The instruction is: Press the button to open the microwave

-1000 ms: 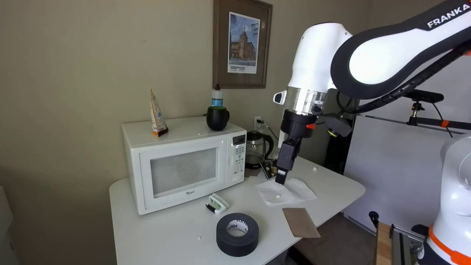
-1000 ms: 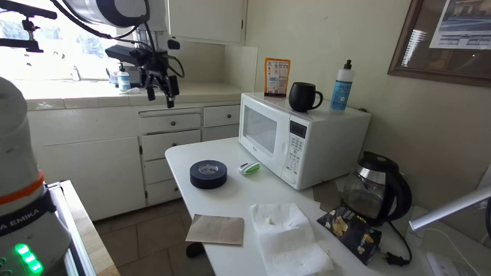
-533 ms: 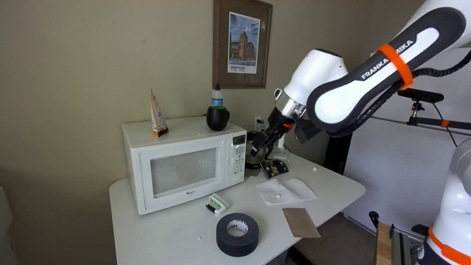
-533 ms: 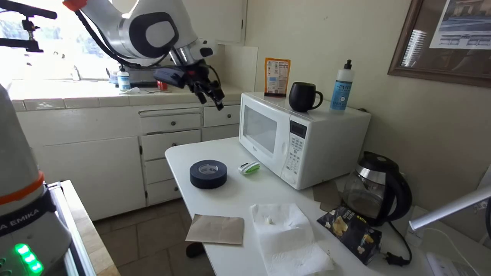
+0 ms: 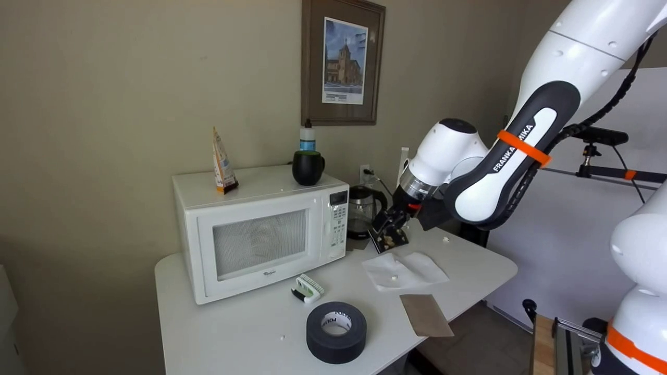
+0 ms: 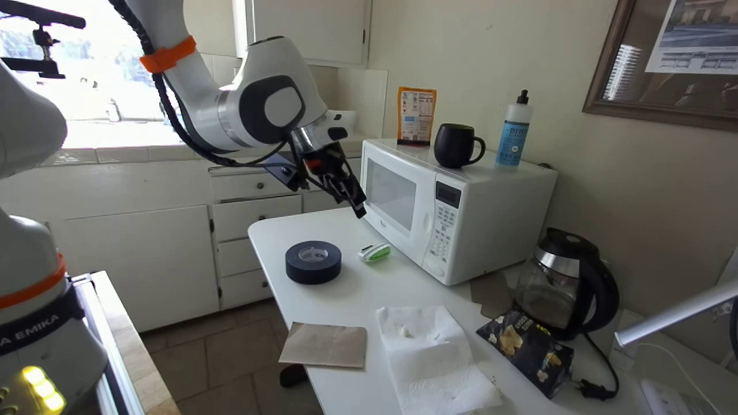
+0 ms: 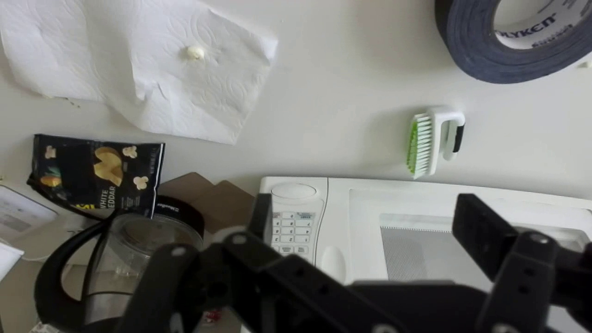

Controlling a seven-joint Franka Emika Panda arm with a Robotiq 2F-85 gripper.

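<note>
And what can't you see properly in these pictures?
Inside the microwave: its greyish window shows nothing behind it, both exterior views.
Keypad labels: too small to read, both exterior views.
Bottom of the blue-labelled bottle: behind the black mug, in an exterior view.
Tape roll: cut off by the wrist view's top and right edges.
Kettle: partly covered by the gripper, wrist view.

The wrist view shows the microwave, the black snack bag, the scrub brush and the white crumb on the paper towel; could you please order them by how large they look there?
1. Microwave, clearly largest though partly hidden by the gripper
2. Black snack bag
3. Scrub brush
4. White crumb
</note>
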